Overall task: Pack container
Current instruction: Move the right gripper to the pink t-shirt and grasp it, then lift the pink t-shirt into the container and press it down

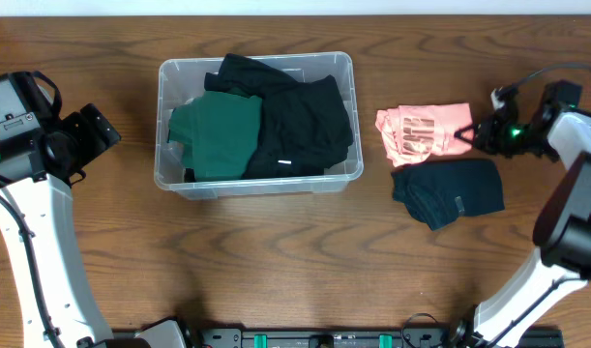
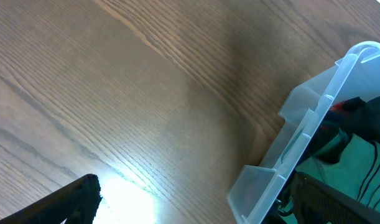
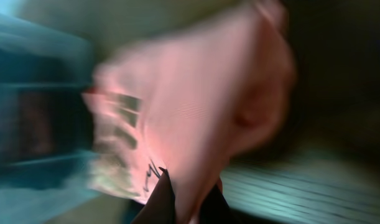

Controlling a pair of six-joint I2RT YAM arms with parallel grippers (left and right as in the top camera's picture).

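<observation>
The clear plastic container (image 1: 255, 184) sits left of centre and holds a folded green garment (image 1: 216, 135) and black garments (image 1: 300, 121). Its corner shows in the left wrist view (image 2: 301, 143). A pink printed shirt (image 1: 421, 130) lies to its right, with a dark teal garment (image 1: 450, 191) just in front of it. My right gripper (image 1: 474, 135) is shut on the pink shirt's right edge; the blurred right wrist view shows pink cloth (image 3: 196, 112) pinched between the fingers (image 3: 190, 199). My left gripper (image 2: 190, 199) is open and empty over bare table, left of the container.
Brown wooden table (image 1: 276, 271) all around. Both white arms rise from the front corners. A cable runs near the right gripper at the far right.
</observation>
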